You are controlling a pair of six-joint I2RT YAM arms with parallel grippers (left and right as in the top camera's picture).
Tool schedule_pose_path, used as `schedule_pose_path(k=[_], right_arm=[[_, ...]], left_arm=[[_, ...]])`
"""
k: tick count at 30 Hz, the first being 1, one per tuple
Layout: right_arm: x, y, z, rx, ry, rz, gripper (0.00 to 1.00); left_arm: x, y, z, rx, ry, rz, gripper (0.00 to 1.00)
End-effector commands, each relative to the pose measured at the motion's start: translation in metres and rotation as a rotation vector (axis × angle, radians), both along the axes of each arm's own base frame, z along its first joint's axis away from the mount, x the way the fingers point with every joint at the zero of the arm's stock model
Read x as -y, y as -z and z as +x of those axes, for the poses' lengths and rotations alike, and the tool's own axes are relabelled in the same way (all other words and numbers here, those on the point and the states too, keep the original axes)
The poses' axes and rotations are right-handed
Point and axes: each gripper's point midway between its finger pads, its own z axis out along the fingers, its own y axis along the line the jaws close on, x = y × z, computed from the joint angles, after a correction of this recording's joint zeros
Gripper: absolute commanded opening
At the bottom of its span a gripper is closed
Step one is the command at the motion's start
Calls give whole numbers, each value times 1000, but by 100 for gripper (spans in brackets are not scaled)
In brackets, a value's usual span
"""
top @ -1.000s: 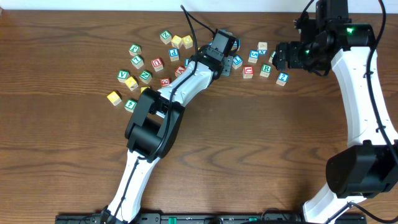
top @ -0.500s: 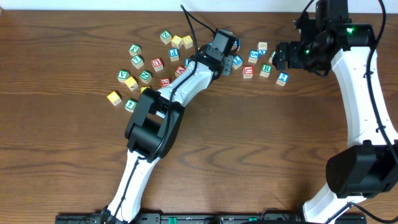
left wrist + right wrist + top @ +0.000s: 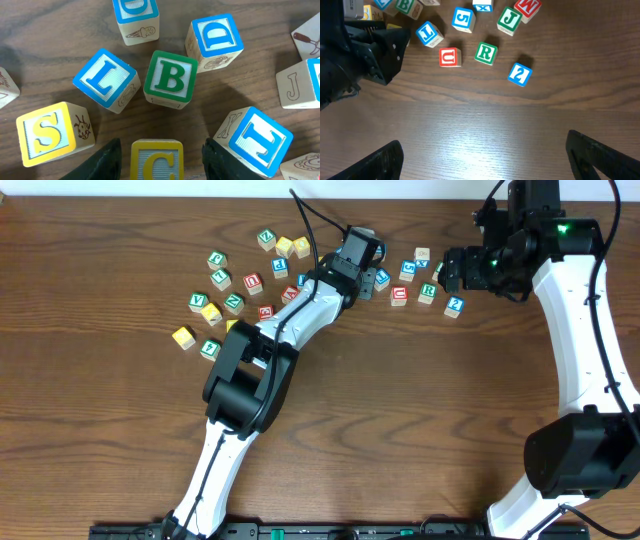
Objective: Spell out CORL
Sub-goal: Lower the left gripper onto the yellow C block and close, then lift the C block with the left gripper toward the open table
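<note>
Hardly anything differs from a second ago: the left arm's elbow sits a touch lower in the overhead view, and the cubes lie where they were. Nearest the left wrist camera, the left gripper (image 3: pixel 161 150) stands about half open, its black fingers (image 3: pixel 107 160) straddling the small wooden cube with a yellow C (image 3: pixel 157 162). A gap shows on each side between finger and cube, so the jaws grip nothing. Left of the fingers sits the yellow S cube (image 3: pixel 47 134), and to their right a blue L cube (image 3: pixel 260 137), tilted. Just beyond the C cube stands the green B cube (image 3: pixel 171 77), with the wooden cube with a blue L (image 3: pixel 105 80) near its left, apart and turned at a slant on the dark wooden table (image 3: pixel 60 25). Farther still lies the blue D cube (image 3: pixel 215 37). The right gripper (image 3: pixel 492 152) hangs above bare wood with its jaws spread wide, holding nothing. Beyond it lie the blue 2 cube (image 3: pixel 520 74), then the white-faced cube with a green R (image 3: pixel 486 53), just right of the red U cube (image 3: pixel 450 57) and apart from the left gripper's cluster.
</note>
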Motion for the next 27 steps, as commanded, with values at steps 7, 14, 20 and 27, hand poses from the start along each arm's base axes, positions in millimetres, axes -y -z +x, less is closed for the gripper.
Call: schedule_pose_path(k=[7, 14, 20, 27], right_arm=[[3, -6, 3, 15, 13, -2, 98], [3, -6, 3, 15, 13, -2, 99], [3, -6, 3, 16, 13, -2, 99], [3, -6, 3, 15, 13, -2, 99]], left_arm=[[-7, 28, -3, -41, -27, 20, 52], [-7, 26, -2, -34, -28, 17, 46], [-6, 17, 0, -21, -28, 9, 40], [-5, 2, 2, 1, -28, -4, 33]])
